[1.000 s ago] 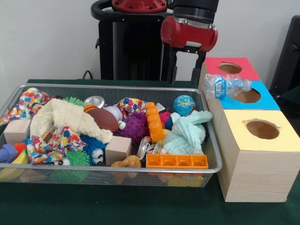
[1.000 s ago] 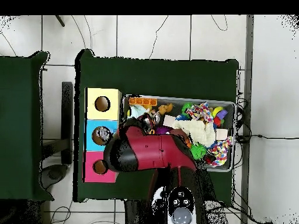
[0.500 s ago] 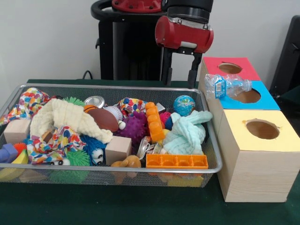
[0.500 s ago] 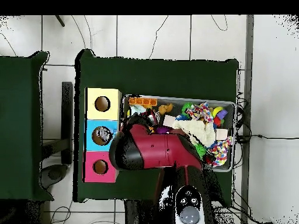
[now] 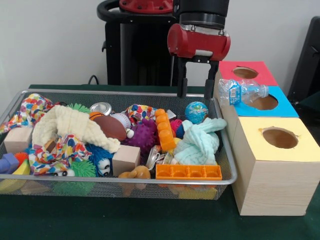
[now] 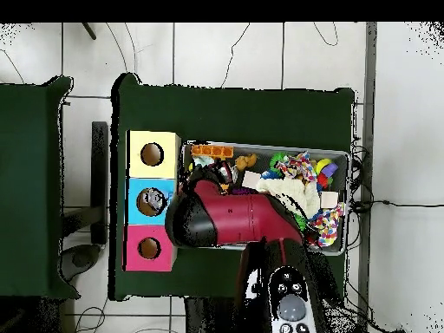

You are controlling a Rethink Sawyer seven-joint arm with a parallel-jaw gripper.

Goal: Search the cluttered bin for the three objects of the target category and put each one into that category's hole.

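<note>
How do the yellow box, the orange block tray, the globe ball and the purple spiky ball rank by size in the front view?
1. yellow box, though nearest the camera
2. orange block tray
3. purple spiky ball
4. globe ball, farther back, so the last two are unsure

The front view is bright and evenly lit, with soft shadows under the wire bin (image 5: 226, 165). The white wall (image 5: 50, 40) shows no glare. Details are slightly soft.

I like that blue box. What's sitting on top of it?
A crumpled clear plastic bottle lies on its side across the blue-topped wooden box, partly over its round hole. What is inside the hole cannot be seen.
</note>
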